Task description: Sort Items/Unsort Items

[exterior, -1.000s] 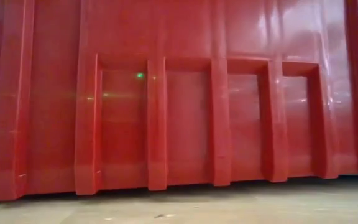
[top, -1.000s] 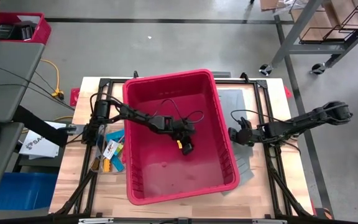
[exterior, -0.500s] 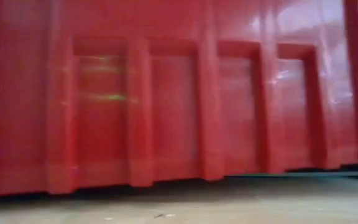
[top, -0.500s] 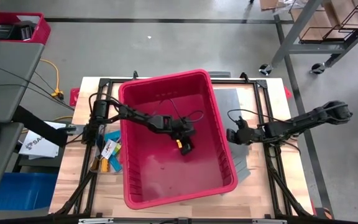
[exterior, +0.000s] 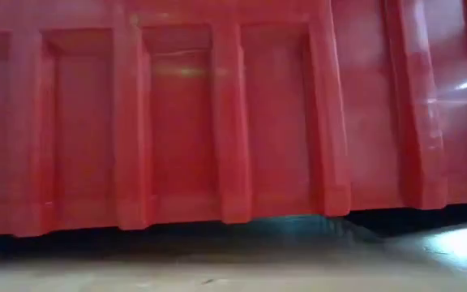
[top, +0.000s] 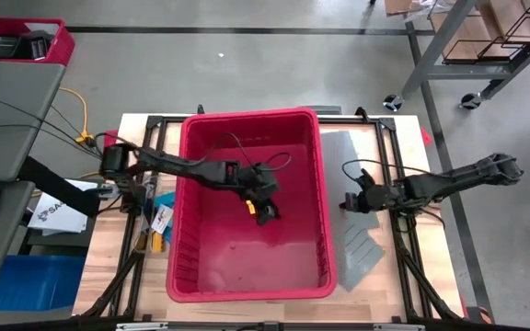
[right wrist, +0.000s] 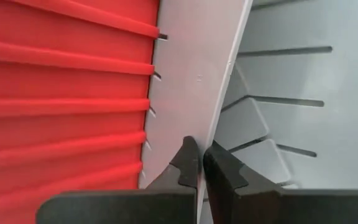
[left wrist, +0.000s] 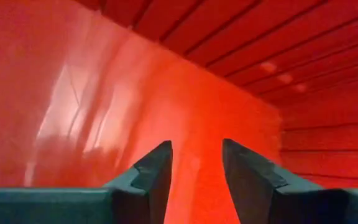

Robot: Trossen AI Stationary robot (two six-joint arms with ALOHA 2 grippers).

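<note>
Two arms at work, one big red bin (top: 184, 211) mid table (top: 101, 276).

L arm reaches over the bin's left wall. Left gripper (top: 264, 210) is raised over the bin, roughly centre. In the left wrist view its fingers (left wrist: 157, 171) stand partly apart w/ nothing between them, only red bin floor and ribbed wall ahead. A small yellow-orange bit (top: 249, 207) shows right beside it from above; can't tell if it's an item or part of the arm.

Right gripper (top: 349, 201) is outside the bin, just off its right wall, over the grey sheets (top: 362, 244) lying on the table. Its fingers (right wrist: 186, 163) are closed together. An edge of one grey sheet runs down to the fingertips; can't tell if it's pinched.

Items (top: 159, 225): a small cluster of blue and yellow pieces on the table, just left of the bin's left wall and outside it. No items are clear inside the bin.

The low view is filled by the bin's ribbed outer wall.

Writing: a white sheet (top: 53, 213) at the table's left edge carries dark letters starting "SA"; the rest isn't readable.
</note>
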